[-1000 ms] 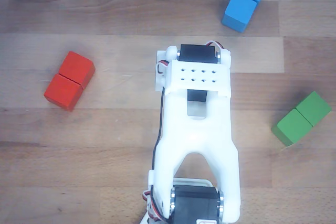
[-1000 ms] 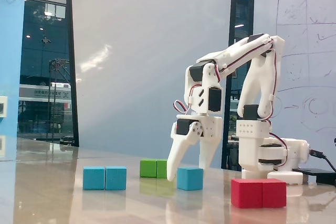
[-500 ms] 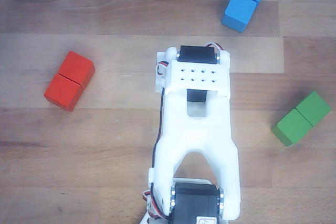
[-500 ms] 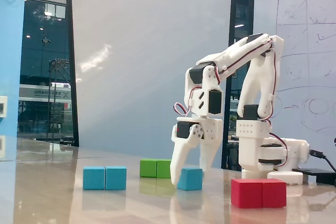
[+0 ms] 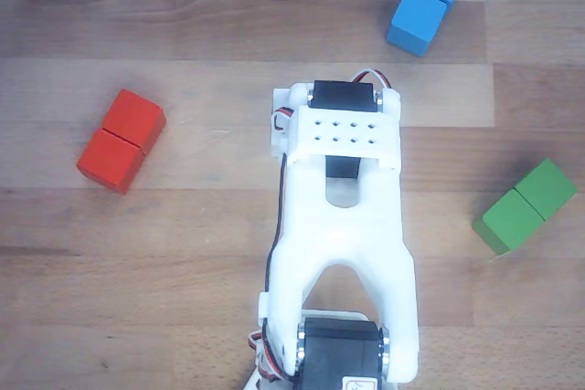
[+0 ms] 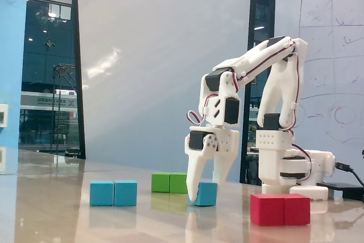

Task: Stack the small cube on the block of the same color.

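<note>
Gripper point(image 6: 201, 196): jaws sitting around the small cube point(image 6: 206, 193); clamped or not, cannot tell.
Block point(image 6: 114, 193): lying lower left on the worktop point(image 6: 85, 220).

small cube point(image 6: 207, 193) half behind claw point(image 6: 203, 194), unseen in other view, arm base cropped

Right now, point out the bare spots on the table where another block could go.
In the other view, open wood lies below the red block, left of the arm. More lies between the blue block and green block, and across the top left. It is crowded at the centre, where the hand straddles the small cube in the fixed view.
</note>
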